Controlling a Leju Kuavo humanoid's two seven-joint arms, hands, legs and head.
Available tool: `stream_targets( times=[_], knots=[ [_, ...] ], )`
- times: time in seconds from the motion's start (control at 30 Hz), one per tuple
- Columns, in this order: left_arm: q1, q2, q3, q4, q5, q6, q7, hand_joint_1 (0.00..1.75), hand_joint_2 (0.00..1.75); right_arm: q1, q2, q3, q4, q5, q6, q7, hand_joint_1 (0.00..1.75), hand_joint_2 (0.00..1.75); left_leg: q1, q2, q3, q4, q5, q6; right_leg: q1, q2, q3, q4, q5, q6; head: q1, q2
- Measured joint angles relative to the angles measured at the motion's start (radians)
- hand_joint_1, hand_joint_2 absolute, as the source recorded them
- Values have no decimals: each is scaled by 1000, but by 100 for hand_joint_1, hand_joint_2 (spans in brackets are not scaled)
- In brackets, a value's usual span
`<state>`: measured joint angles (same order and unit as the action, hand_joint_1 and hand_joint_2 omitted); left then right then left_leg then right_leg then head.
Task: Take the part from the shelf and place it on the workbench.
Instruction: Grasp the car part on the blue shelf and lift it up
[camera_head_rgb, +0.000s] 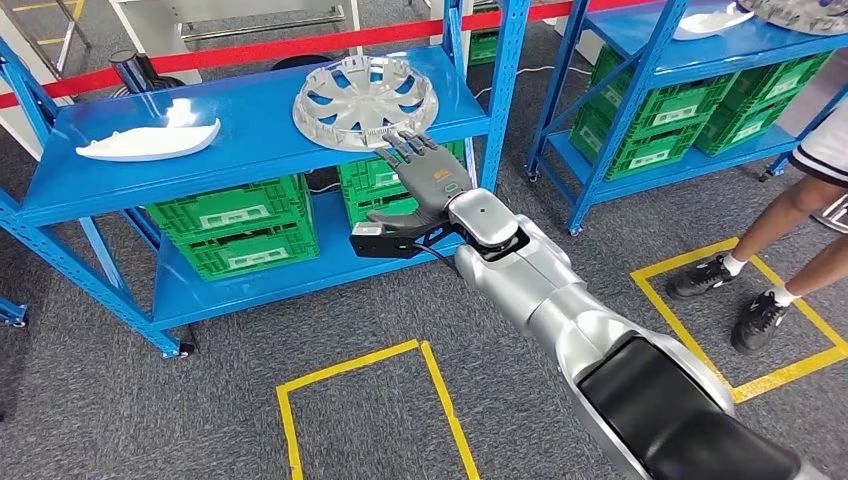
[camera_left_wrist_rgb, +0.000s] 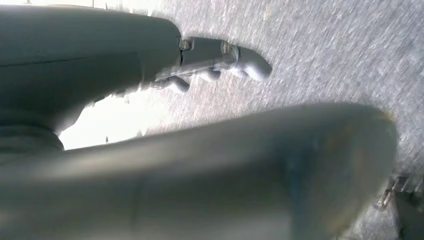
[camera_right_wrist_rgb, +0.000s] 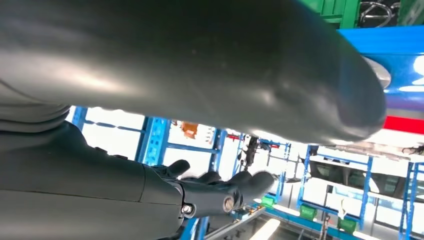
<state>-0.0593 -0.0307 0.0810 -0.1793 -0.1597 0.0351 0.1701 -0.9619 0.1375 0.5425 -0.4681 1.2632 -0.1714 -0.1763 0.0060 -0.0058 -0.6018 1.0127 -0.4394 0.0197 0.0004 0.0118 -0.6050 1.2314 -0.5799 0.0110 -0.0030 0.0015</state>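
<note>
The grey wheel cover (camera_head_rgb: 365, 101) lay flat on the top level of the blue shelf (camera_head_rgb: 250, 140), near its right end. The right hand (camera_head_rgb: 425, 175) reached toward it with fingers extended and apart, grasping nothing, fingertips at the cover's near rim. The left hand (camera_left_wrist_rgb: 210, 65) hung over grey carpet (camera_left_wrist_rgb: 325, 55), fingers nearly straight, holding nothing.

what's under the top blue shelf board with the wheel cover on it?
Green crates sit on the lower shelf beneath the wheel cover. The right hand hides part of a second crate.
</note>
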Motion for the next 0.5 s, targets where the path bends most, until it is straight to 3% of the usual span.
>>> stream_targets(
  times=[0.07,0.1,0.13,0.2,0.27,0.37,0.43,0.5],
  knots=[
    [3,0,4,0,0,0,-1,0,0,5,1,7,0,-3,-3,4,0,0,0,-1,20,0,-20,0,-6,-3,-76,69,-49,6,0,0],
    [5,0,5,0,0,0,-1,0,0,8,0,10,0,-5,-5,6,0,0,1,-2,32,0,-31,-2,-7,-4,-95,64,-52,7,0,0],
    [8,0,6,0,1,1,0,0,0,9,0,13,0,-8,-6,7,0,0,1,-3,46,0,-42,-5,-8,-5,-98,27,-29,8,0,0],
    [10,-1,8,1,1,4,3,0,0,10,-1,19,0,-15,-9,8,0,0,2,-3,75,2,-65,-13,-8,-10,-74,-102,77,6,1,0],
    [9,-1,11,1,1,7,1,0,0,9,-4,27,-1,-24,-9,9,0,0,0,-3,91,0,-85,-25,-4,-14,-50,-188,140,-5,1,0],
    [7,0,14,0,-1,8,-4,0,0,7,-7,36,-4,-32,-8,12,0,0,0,-1,105,8,-92,-45,-3,-9,-30,-204,141,-30,0,0],
    [5,0,14,0,-4,8,4,0,0,1,-9,41,-6,-39,-8,13,0,0,1,0,80,64,-94,-54,-6,-7,-12,-208,136,-45,-2,0],
    [1,-1,14,0,-7,8,9,0,0,-1,-10,46,-7,-44,-11,17,0,0,2,1,3,184,-124,-61,-6,-5,4,-210,123,-53,-4,0]
  ],
)
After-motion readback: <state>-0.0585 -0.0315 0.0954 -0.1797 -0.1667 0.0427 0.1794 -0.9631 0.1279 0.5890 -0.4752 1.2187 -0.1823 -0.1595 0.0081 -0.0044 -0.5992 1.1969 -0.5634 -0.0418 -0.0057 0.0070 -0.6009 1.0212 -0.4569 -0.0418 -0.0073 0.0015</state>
